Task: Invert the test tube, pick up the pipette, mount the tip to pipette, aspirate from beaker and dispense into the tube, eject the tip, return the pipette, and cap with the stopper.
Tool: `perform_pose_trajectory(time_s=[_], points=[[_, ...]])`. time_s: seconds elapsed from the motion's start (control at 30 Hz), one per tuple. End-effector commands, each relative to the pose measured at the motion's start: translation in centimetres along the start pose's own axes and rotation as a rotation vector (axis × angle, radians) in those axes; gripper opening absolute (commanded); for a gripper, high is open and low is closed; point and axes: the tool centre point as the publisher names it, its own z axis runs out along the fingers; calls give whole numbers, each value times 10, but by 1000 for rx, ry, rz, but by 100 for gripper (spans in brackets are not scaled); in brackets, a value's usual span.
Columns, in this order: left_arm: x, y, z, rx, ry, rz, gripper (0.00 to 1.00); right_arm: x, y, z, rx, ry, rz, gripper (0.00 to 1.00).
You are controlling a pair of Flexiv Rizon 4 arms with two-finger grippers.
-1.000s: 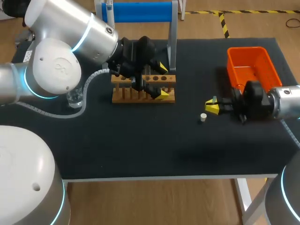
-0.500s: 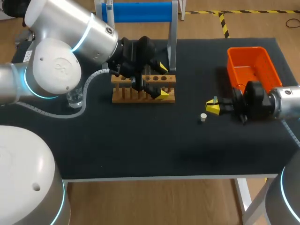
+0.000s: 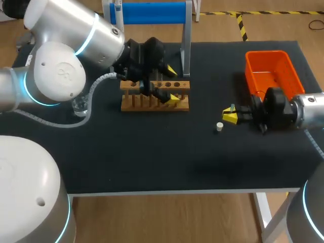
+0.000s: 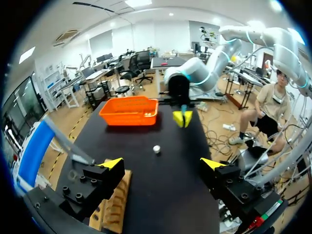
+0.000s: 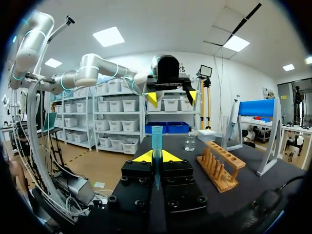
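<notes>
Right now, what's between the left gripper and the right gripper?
Only the white stopper on bare table, seen in the left wrist view: ahead of the open left gripper, short of the right gripper holding the pipette tip.

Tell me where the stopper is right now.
In the head view the stopper lies on the black table, right of the middle, close beside the right gripper and well to the right of the wooden rack.

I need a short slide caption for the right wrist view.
Right gripper shut on a pipette tip, with the wooden rack, beaker and open left gripper ahead.
</notes>
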Motion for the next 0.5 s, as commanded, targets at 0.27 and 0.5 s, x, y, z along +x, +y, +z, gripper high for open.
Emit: perform_pose_trajectory(time_s=[0.27,0.5], points=[[-68,64,-81,-47,-228,-167,100,1,0,0,1,-2,-1,0],[-108,99,-127,-108,-427,-359,100,1,0,0,1,-2,-1,0]])
